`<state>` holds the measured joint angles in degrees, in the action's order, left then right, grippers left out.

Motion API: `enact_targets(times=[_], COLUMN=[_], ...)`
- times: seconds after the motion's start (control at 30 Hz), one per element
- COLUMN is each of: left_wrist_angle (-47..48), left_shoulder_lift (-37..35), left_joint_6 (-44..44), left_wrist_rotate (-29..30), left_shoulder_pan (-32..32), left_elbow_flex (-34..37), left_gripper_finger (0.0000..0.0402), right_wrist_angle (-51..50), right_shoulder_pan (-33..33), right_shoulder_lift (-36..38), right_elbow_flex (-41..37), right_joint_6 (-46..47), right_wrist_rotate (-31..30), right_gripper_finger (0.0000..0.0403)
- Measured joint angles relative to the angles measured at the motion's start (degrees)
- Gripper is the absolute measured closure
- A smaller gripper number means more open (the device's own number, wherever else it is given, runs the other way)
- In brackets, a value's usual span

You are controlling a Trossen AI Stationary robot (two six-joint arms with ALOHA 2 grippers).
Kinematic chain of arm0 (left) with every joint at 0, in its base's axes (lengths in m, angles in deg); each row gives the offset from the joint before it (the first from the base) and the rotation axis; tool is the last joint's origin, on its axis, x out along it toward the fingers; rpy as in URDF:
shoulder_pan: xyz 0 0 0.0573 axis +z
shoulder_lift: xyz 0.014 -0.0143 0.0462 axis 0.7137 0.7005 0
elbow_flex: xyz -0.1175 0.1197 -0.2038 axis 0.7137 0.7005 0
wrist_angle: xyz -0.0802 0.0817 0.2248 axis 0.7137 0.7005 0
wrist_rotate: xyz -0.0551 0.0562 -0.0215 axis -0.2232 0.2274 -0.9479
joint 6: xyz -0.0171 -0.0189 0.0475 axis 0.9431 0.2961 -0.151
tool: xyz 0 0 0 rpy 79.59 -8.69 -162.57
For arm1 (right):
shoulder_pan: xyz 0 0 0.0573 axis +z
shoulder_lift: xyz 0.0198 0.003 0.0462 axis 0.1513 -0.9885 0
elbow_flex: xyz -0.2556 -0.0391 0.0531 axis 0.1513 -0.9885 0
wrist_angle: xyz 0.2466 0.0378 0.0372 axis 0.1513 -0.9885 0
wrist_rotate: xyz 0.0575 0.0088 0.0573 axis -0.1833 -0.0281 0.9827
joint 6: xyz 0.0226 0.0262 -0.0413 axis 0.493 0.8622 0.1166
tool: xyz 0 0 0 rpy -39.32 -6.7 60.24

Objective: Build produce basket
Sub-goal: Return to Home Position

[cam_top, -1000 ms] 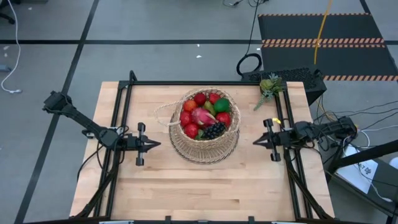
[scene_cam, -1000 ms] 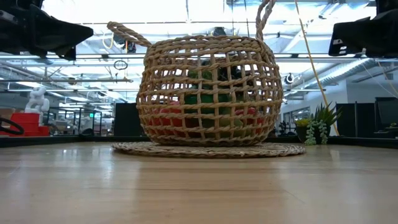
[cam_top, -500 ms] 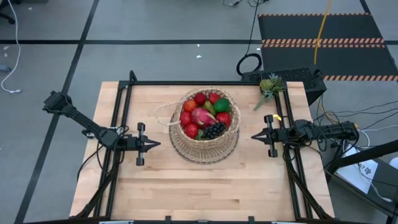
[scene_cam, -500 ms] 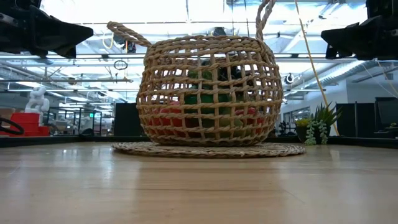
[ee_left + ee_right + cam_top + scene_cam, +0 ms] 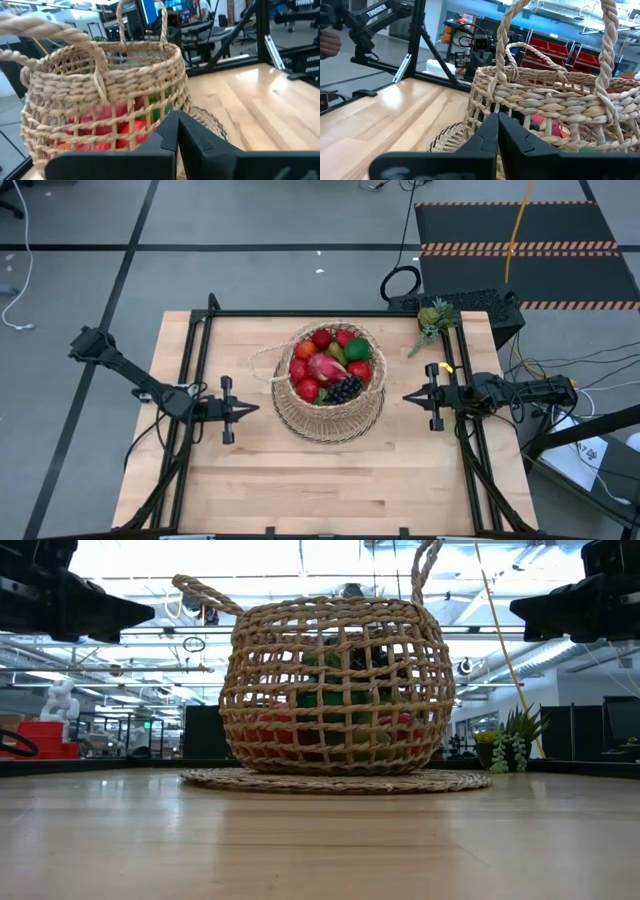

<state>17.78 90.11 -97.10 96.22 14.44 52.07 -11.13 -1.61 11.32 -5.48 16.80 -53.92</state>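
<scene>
First, basket: the large round tan woven wicker basket (image 5: pixel 296 412) stands upright at the centre of the high view, on the light wooden table top (image 5: pixel 300 480). In the low view it fills the middle of the frame, resting on a flat round woven mat (image 5: pixel 330 780).
Produce: all of it lies inside the basket, heaped to about the rim.
Red round fruits: several small red round toy fruits (image 5: pixel 359 370) ring the heap, at its top, left, right and lower left.
Dragon fruit: the pink dragon fruit (image 5: pixel 322 366) lies in the middle of the heap.
Lime: a bright green round lime (image 5: pixel 356 348) sits at the upper right of the heap, touching a red fruit below it.
Grapes: the dark bunch of grapes (image 5: pixel 345 389) lies at the lower right of the heap, against the basket's rim.
Left gripper: the left gripper (image 5: pixel 252 409) hovers left of the basket, apart from it and pointing at it. Its wrist view shows the two dark fingers pressed together and holding nothing.
Right gripper: the right gripper (image 5: pixel 407 397) hovers right of the basket, apart from it and pointing at it. Its fingers are likewise closed on nothing.
Low view: both arms show only as dark shapes in the upper corners, above table level.
Plant: a small green artificial plant (image 5: pixel 432 317) stands near the table's upper right corner.
</scene>
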Motion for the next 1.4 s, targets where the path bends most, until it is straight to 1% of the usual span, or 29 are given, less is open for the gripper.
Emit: enact_targets(times=[0.07, 0.2, 0.4, 0.57, 0.73, 0.97, 1.1, 1.2, 1.3, 1.4], left_wrist_angle=[0.41, 0.39, -0.02, 0.08, 0.15, 0.52, 3.43, 5.76, 8.48, 13.14], left_shoulder_lift=[0.00, 0.00, 0.00, 0.00, 0.00, 0.00, -0.98, -2.95, -5.95, -10.68], left_joint_6=[0.05, -0.51, -1.77, -1.26, -0.81, 0.79, 0.91, 2.81, 4.05, 4.63], left_wrist_rotate=[-0.16, -3.21, -6.20, -9.18, -13.43, -22.82, -27.00, -30.32, -33.81, -34.53], left_shoulder_pan=[0.00, 0.00, 0.06, 1.84, 6.37, 16.08, 20.68, 23.73, 25.03, 24.98], left_elbow_flex=[0.00, 0.00, 0.00, 0.00, 0.00, 0.00, 0.00, 0.00, 0.00, 0.02], left_gripper_finger=[0.0394, 0.0398, 0.0399, 0.0398, 0.0398, 0.0398, 0.0399, 0.0398, 0.0399, 0.0399], right_wrist_angle=[0.02, 0.04, 0.06, 0.06, 0.06, 0.07, 0.08, 0.08, 0.08, 0.10], right_shoulder_pan=[0.00, 0.00, 0.00, 0.00, 0.00, 0.00, 0.00, 0.00, 0.00, 0.00], right_shoulder_lift=[0.00, 0.00, 0.00, 0.00, 0.00, 0.00, 0.00, 0.02, 0.00, 0.02], right_elbow_flex=[0.00, 0.00, 0.00, 0.00, 0.00, 0.00, 0.00, 0.00, 0.00, 0.01], right_joint_6=[0.00, 0.00, 0.00, -0.02, -0.02, -0.02, -0.02, -0.02, -0.02, -0.02], right_wrist_rotate=[0.00, 0.00, -0.02, -0.02, -0.02, -0.02, -0.02, -0.02, -0.02, -0.03], right_gripper_finger=[0.0403, 0.0403, 0.0403, 0.0403, 0.0403, 0.0403, 0.0403, 0.0403, 0.0403, 0.0403])
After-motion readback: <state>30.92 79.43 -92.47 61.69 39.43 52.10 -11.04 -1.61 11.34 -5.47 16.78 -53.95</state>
